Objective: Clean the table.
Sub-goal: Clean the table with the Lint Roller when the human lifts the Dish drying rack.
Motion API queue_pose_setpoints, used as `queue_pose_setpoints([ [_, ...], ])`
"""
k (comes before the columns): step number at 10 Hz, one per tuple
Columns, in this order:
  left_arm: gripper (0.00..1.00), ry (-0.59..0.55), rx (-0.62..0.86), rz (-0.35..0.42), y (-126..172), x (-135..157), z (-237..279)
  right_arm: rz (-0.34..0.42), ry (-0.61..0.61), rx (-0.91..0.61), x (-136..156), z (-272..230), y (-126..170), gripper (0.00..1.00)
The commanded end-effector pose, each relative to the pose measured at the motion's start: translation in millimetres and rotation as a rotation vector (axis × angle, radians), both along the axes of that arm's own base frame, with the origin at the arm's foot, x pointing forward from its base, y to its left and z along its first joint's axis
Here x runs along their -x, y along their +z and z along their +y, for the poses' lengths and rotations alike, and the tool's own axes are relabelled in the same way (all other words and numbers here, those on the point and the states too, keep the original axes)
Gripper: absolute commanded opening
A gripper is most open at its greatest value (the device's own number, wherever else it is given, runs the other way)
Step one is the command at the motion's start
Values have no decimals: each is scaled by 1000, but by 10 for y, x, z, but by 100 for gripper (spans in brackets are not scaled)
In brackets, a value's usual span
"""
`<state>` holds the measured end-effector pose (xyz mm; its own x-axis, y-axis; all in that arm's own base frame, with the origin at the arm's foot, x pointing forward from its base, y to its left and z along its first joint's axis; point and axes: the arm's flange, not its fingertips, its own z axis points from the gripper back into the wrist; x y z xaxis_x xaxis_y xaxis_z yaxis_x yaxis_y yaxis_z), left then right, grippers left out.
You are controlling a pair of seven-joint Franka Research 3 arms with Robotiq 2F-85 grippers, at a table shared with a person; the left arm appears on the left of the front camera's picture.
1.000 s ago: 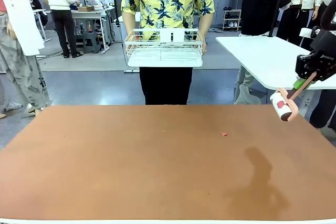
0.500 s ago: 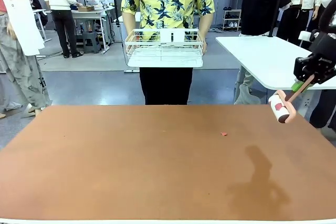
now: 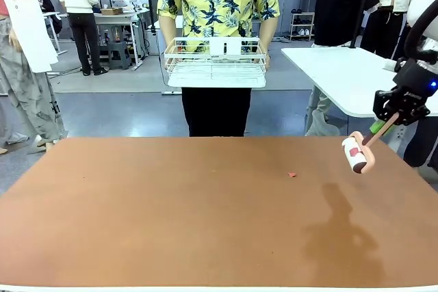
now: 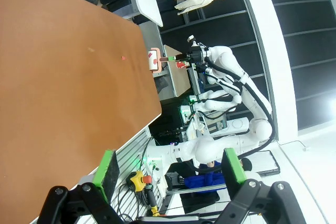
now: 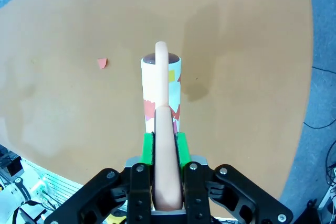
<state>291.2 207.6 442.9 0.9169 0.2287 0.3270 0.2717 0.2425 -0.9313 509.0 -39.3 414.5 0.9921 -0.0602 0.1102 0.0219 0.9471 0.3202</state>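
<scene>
One red scrap (image 3: 292, 174) on the table (image 3: 171, 223) near its far edge likely explains why the right gripper (image 3: 380, 122) pinches a lint roller (image 3: 354, 154) by the handle above the right edge, while the left gripper (image 4: 169, 171) is spread and empty.

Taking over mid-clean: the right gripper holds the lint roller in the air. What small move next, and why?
Probably carry the lint roller left and down toward the red scrap. The right gripper is shut on its handle, the roller hangs above the table near its right edge, and the scrap lies loose further in.
</scene>
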Motion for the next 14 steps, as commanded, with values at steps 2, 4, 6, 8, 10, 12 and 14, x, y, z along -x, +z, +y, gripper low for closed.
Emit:
queue_pose_setpoints([
  [2, 100, 0, 4, -4, 32, 28, 11, 0, -36, -6, -32, 146, -125, 21],
  [4, 100, 0, 4, -4, 32, 28, 11, 10, -35, -7, -95, 221, -203, 21],
  [6, 100, 0, 4, -4, 32, 28, 11, 38, -39, -31, -204, 336, -327, 21],
  [8, 100, 0, 4, -4, 32, 28, 11, 74, -27, -92, -305, 495, -455, 21],
  [10, 100, 0, 4, -4, 32, 28, 11, 106, 4, -99, -362, 626, -593, 21],
  [12, 100, 0, 4, -4, 32, 28, 11, 131, 19, -125, -421, 641, -770, 21],
  [14, 100, 0, 4, -4, 32, 28, 11, 187, 31, -162, -471, 680, -1012, 21],
])
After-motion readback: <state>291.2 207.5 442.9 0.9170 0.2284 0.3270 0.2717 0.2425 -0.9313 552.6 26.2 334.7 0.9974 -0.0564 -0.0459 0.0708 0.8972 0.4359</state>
